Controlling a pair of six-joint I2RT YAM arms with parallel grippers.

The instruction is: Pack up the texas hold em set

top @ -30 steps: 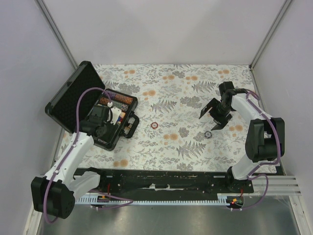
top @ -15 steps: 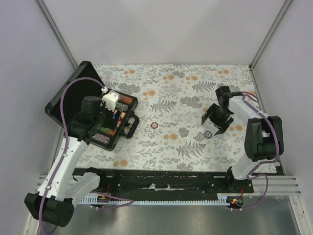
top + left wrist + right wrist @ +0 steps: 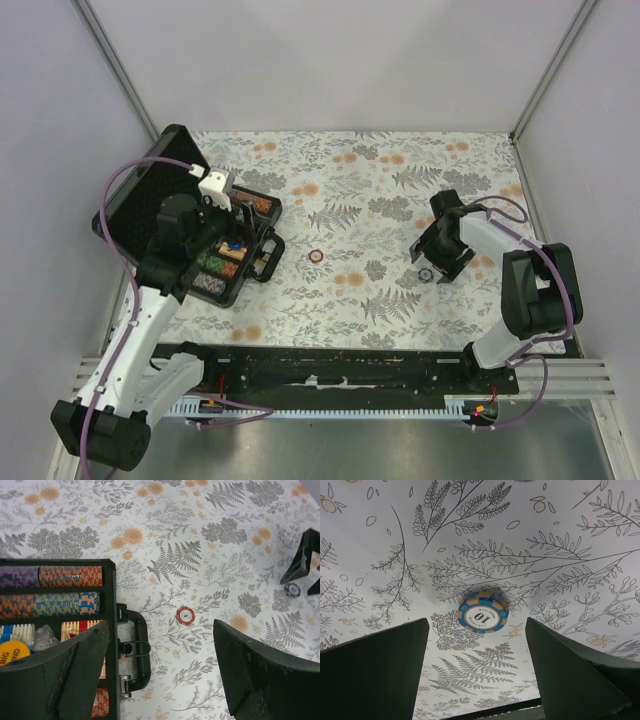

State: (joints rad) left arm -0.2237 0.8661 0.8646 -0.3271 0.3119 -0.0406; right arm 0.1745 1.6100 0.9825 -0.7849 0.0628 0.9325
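Right wrist: right gripper [image 3: 476, 635] spread wide, straddling a blue chip [image 3: 483, 611] marked 10, flat on the floral cloth [image 3: 470, 540], touching neither finger. Top external: open black case [image 3: 140, 210] at 9 o'clock of the table, chip rows [image 3: 70, 576] inside; lone red chip [image 3: 316, 255] at 3 o'clock of the case. Left gripper [image 3: 161, 630] above the case edge, jaws likewise apart, holding nothing.

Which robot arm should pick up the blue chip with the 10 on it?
Right. The right gripper hangs open directly over the blue chip, with a finger on each side. The left gripper is open too, but far off above the case.
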